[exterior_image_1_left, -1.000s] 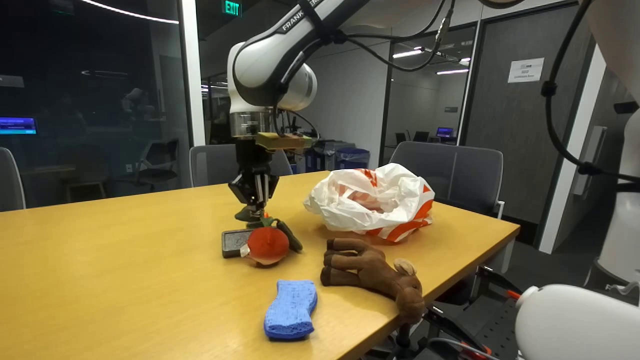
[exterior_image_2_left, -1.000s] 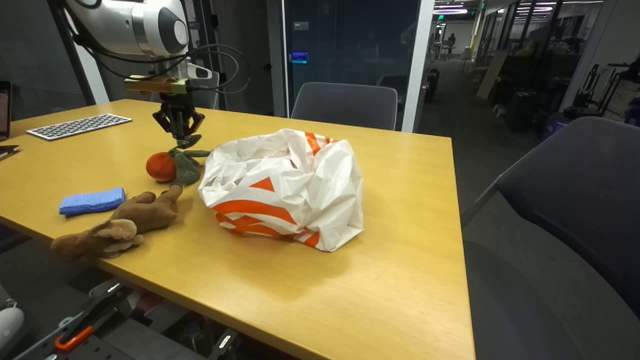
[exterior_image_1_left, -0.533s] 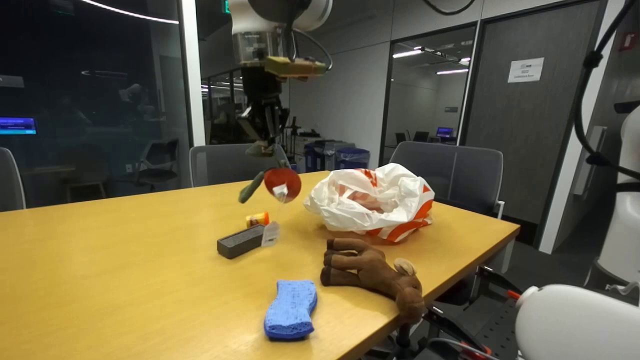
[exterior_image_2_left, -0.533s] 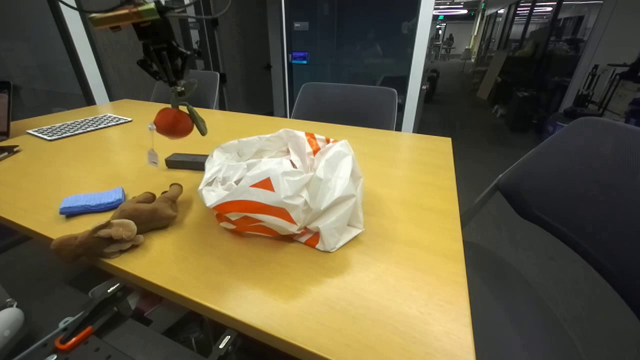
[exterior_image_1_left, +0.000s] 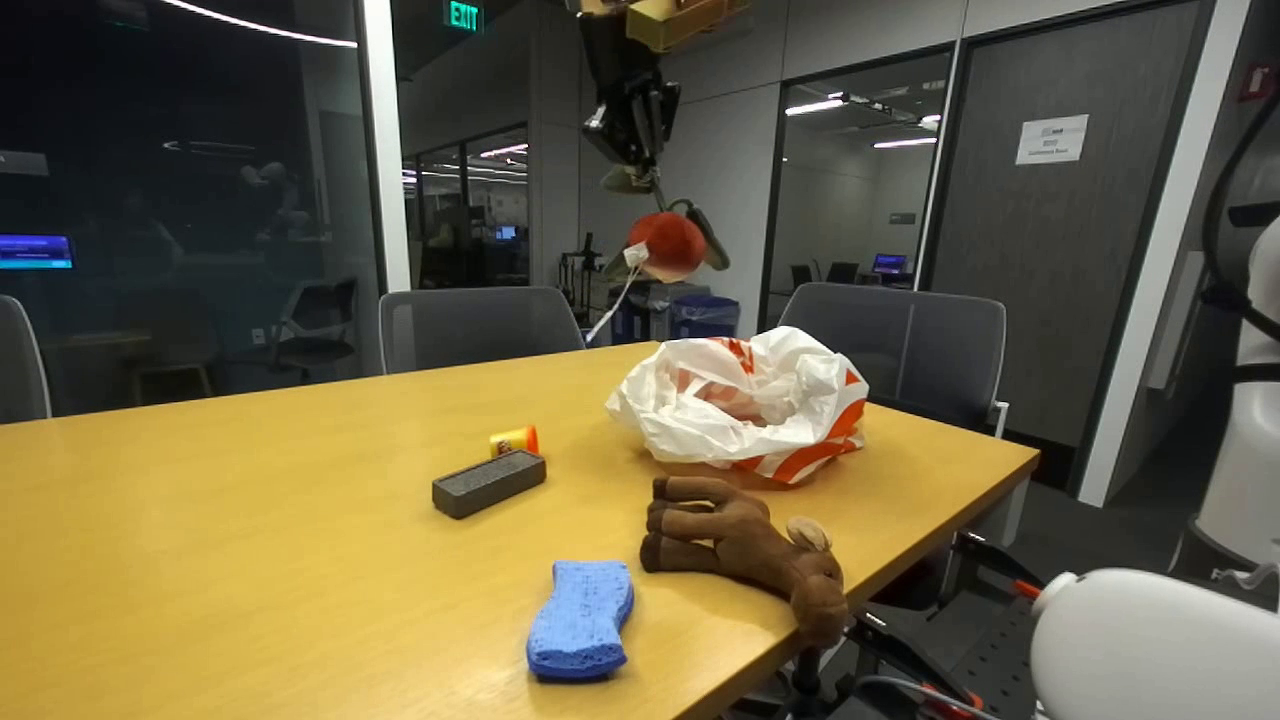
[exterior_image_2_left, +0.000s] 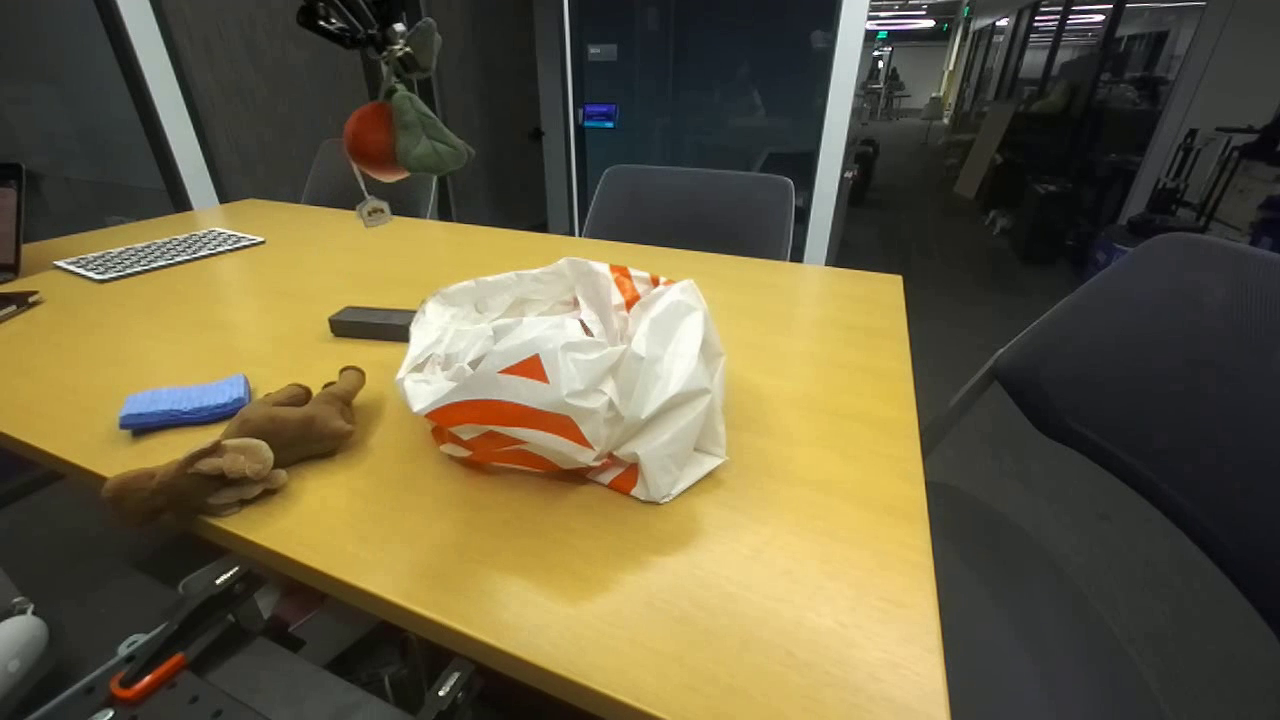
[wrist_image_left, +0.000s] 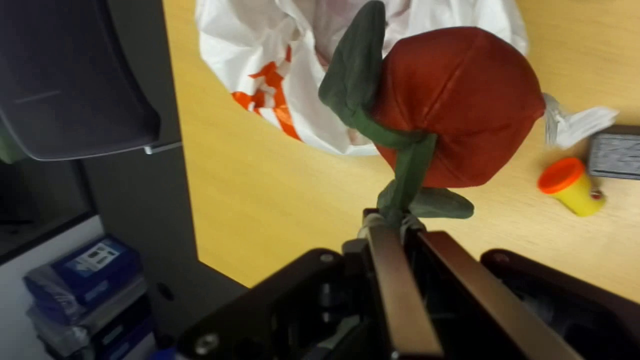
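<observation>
Wrist view: the tool (wrist_image_left: 392, 222) pinches a red plush fruit (wrist_image_left: 465, 107) by its green stem (wrist_image_left: 414, 167); the jaws stand nearly together. The fruit occupies the area right of upper center. Both exterior views show it suspended clear of the worktop (exterior_image_1_left: 300, 520), a tag (exterior_image_2_left: 374, 211) hanging from it. In an exterior view, the following items rest on the worktop: white plastic bag (exterior_image_1_left: 740, 400), right of center; yellow tub (exterior_image_1_left: 510, 442) with orange lid (exterior_image_1_left: 532, 439), on its side just beside a dark gray block (exterior_image_1_left: 490, 484), left of center; blue sponge (exterior_image_1_left: 582, 620), lower center; brown plush animal (exterior_image_1_left: 745, 545), right of the sponge, head overhanging the worktop edge. Keyboard (exterior_image_2_left: 160, 253): left side, in an exterior view.
</observation>
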